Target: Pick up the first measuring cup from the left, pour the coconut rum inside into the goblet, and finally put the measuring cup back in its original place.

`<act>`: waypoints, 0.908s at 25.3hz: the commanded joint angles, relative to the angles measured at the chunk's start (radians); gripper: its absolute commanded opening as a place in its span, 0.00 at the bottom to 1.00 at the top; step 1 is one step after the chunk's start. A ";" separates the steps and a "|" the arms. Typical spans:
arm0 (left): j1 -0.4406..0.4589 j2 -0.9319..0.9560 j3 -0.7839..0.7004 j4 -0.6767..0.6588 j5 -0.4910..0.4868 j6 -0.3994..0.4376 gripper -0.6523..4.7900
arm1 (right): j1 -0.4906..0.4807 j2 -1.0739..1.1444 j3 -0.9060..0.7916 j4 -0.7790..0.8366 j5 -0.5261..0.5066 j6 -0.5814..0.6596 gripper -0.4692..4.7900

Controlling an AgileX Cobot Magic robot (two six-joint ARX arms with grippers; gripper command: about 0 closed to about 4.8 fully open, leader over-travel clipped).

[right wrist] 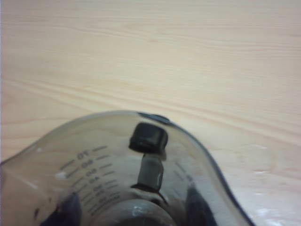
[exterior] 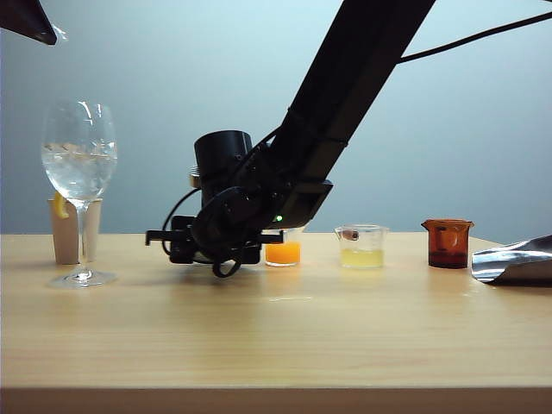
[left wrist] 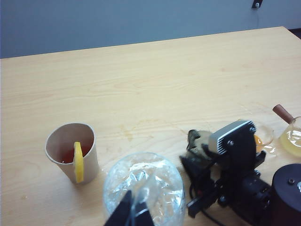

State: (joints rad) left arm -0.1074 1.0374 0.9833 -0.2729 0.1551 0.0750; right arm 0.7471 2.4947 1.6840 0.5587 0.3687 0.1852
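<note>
The first measuring cup (right wrist: 141, 188) is being pinched by the right gripper (exterior: 207, 246) low at centre, return pending; left gripper's (left wrist: 131, 214) jaws are shut, though whether on anything cannot be judged.

Lighting even, soft, from above. Pale wood-grain tabletop (exterior: 285, 332) shows faint glare patch centre and soft shadows. Smoky grey translucent measuring cup (right wrist: 117, 174) blurred close-up in right wrist view. Exterior view slightly grainy.
</note>
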 commanded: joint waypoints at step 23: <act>-0.001 -0.002 0.002 0.012 0.002 0.003 0.11 | 0.018 -0.009 0.010 -0.029 -0.012 -0.002 1.00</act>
State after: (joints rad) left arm -0.1074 1.0374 0.9833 -0.2729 0.1551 0.0750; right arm 0.7628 2.4958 1.6875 0.5209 0.3546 0.1837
